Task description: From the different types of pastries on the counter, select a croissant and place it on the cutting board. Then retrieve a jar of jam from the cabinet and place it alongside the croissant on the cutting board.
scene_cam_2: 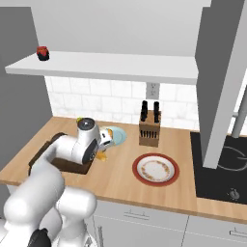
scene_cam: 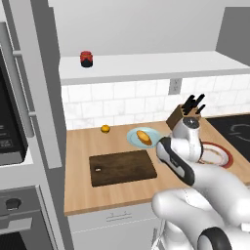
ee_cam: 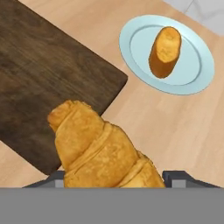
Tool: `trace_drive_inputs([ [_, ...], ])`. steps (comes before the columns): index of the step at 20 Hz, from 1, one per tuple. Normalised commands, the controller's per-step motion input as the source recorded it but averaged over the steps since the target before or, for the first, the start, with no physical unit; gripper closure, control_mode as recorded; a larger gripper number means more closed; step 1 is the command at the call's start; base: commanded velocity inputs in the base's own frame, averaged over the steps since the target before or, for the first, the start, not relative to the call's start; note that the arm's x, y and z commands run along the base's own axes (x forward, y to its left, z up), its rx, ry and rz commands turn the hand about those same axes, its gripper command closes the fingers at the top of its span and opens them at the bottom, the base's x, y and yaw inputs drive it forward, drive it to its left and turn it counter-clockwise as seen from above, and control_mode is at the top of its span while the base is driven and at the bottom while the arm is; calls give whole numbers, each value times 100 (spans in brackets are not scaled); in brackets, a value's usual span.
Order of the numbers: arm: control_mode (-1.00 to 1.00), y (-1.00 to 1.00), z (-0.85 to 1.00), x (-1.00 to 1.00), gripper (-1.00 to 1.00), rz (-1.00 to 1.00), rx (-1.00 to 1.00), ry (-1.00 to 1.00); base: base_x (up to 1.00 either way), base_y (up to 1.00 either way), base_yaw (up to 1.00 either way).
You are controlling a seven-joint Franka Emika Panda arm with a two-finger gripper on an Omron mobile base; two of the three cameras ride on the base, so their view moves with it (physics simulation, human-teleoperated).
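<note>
My gripper (ee_cam: 116, 179) is shut on the croissant (ee_cam: 98, 148), a golden-brown crescent that fills the space between the two finger tips. It hangs over the counter (ee_cam: 144, 127) just off the corner of the dark cutting board (ee_cam: 43, 78). In the right base view the croissant (scene_cam_2: 101, 155) peeks out under the hand beside the board (scene_cam_2: 72, 166). The other pastry, an oval bun (ee_cam: 165, 51), lies on a pale blue plate (ee_cam: 192, 74). The red jar of jam (scene_cam: 87, 58) stands on the cabinet shelf (scene_cam: 156, 66), far left.
A knife block (scene_cam_2: 149, 128) stands against the tiled wall. A red-rimmed plate (scene_cam_2: 155, 169) lies right of my hand. A small orange fruit (scene_cam: 105, 129) sits behind the board (scene_cam: 122, 168). The black stovetop (scene_cam_2: 222, 164) borders the counter on the right.
</note>
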Motion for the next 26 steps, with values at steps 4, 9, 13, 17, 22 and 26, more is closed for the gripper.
trace_drive_inputs([
  [4, -100, 90, 30, -9, 100, 5, 0, -2, 0, 0, 0],
  [9, -100, 20, -5, 0, 100, 0, 5, 0, 0, 0, 0],
  [13, -100, 100, -5, 0, 100, 1, 16, 0, 0, 0, 0],
  [17, -100, 100, 0, 0, 100, 6, 10, 0, 0, 0, 0],
  [22, -100, 33, -2, 0, 100, 6, 0, 2, 0, 0, 0],
  [26, -100, 9, 0, 0, 100, 1, 0, 3, 0, 0, 0],
])
